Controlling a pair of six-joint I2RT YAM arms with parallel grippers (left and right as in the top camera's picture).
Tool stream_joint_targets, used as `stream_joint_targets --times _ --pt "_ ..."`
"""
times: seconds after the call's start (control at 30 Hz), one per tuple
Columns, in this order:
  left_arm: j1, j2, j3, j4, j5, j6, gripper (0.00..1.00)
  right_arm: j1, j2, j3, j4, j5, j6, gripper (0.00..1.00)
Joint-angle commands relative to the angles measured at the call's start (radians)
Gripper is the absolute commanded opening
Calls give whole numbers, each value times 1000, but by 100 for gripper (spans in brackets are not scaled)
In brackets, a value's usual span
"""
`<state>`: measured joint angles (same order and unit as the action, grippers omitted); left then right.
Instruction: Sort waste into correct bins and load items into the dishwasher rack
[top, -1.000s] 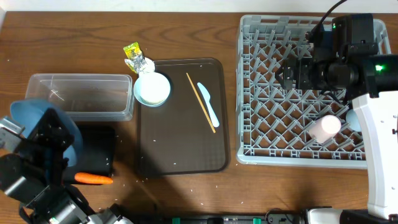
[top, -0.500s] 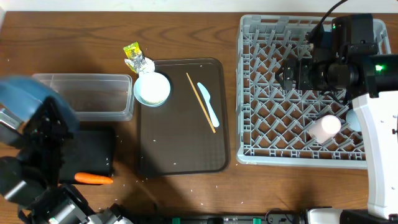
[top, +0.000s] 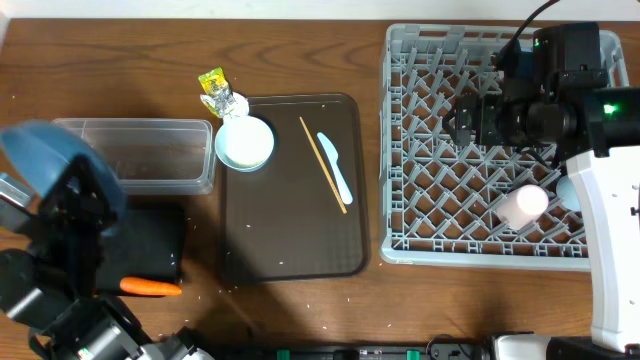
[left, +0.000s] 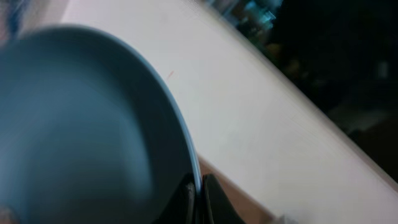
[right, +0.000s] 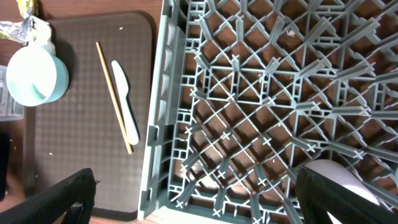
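Note:
My left gripper is shut on the rim of the large blue plate, held tilted above the table's left edge. In the left wrist view the plate fills the left side, its rim pinched between the jaws of the gripper. My right gripper hangs open and empty over the grey dishwasher rack; its gripper is inside the rack's edges. A pink cup lies in the rack. The white bowl and pale-blue knife are on the brown tray.
The clear tub sits behind the black tray. An orange carrot lies at the black tray's front edge. The crumpled wrapper lies behind the bowl. A chopstick lies beside the knife. Rice grains dot the front of the table.
The left arm has raised the blue plate a little. The right arm has not moved.

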<state>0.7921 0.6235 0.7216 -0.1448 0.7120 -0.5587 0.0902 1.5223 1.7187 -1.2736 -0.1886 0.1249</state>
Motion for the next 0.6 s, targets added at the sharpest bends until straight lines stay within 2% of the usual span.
stream_joint_targets --times 0.0,0.27,0.4,0.5,0.53,0.57 --pt "-4 26 8 -135 -165 33 6 8 1 0 -1 2 -10 95" --pt "-27 56 8 -15 -13 34 6 8 1 0 -2 1 -10 95" --pt "-56 59 8 27 -1 55 6 8 1 0 -1 1 -10 95" --pt "-57 53 10 101 128 24 6 8 1 0 -2 1 -10 95" --pt "-58 48 10 136 151 48 6 8 1 0 -4 1 -10 95" --pt "-58 47 9 109 108 96 6 8 1 0 -10 0 -10 95"
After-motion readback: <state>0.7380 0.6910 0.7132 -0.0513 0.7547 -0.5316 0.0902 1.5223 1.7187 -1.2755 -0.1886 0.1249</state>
